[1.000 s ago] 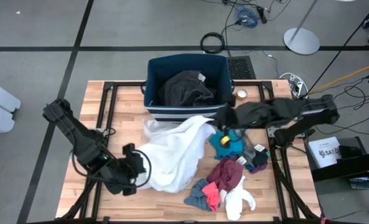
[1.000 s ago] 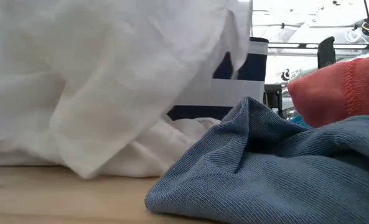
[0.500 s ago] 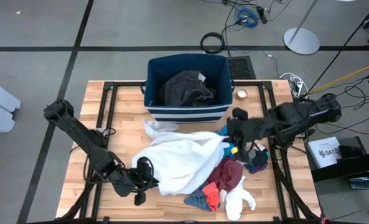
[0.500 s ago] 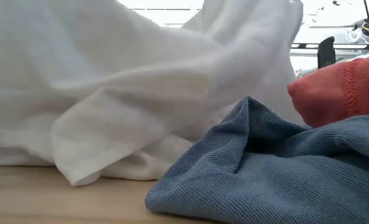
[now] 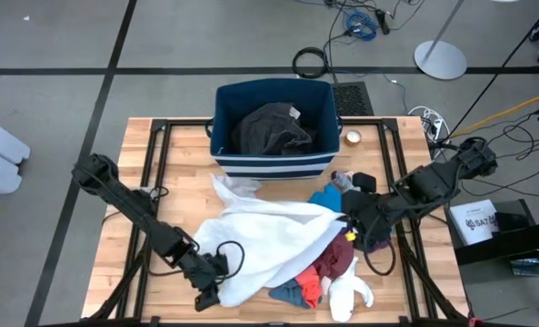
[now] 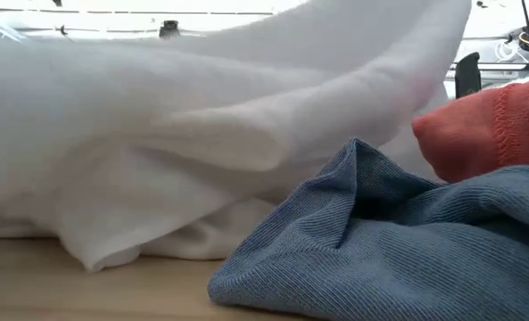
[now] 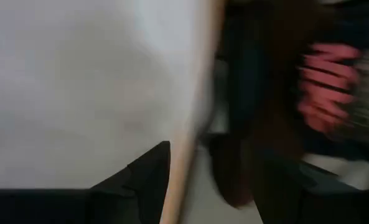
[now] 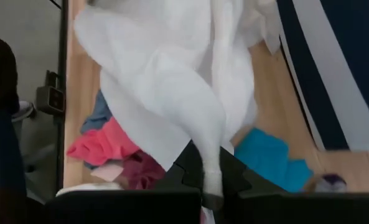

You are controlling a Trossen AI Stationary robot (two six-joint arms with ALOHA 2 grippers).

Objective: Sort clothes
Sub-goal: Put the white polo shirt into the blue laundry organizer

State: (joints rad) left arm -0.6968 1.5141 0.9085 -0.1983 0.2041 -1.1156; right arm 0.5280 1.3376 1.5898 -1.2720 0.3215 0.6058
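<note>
Right claw (image 8: 212, 186) pinching white garment (image 5: 269, 236), arm raised

Tabletop (image 5: 183, 145): pale wood planks on a black frame, occupying the centre of the high view.

Navy bin with white stripes (image 5: 274, 163) is standing at the upper centre edge, a dark grey garment (image 5: 269, 127) lying inside it.

Large white garment (image 5: 269, 236) is spreading across the middle, reaching toward the lower left.

Teal piece (image 5: 327, 198) is lying just right of centre. Maroon piece (image 5: 337, 254), red piece (image 5: 309, 286), blue-grey piece (image 5: 285, 292) and white socks (image 5: 349, 292) are clustering at lower right, touching one another.

A small round object (image 5: 353, 138) is sitting right of the bin.
</note>
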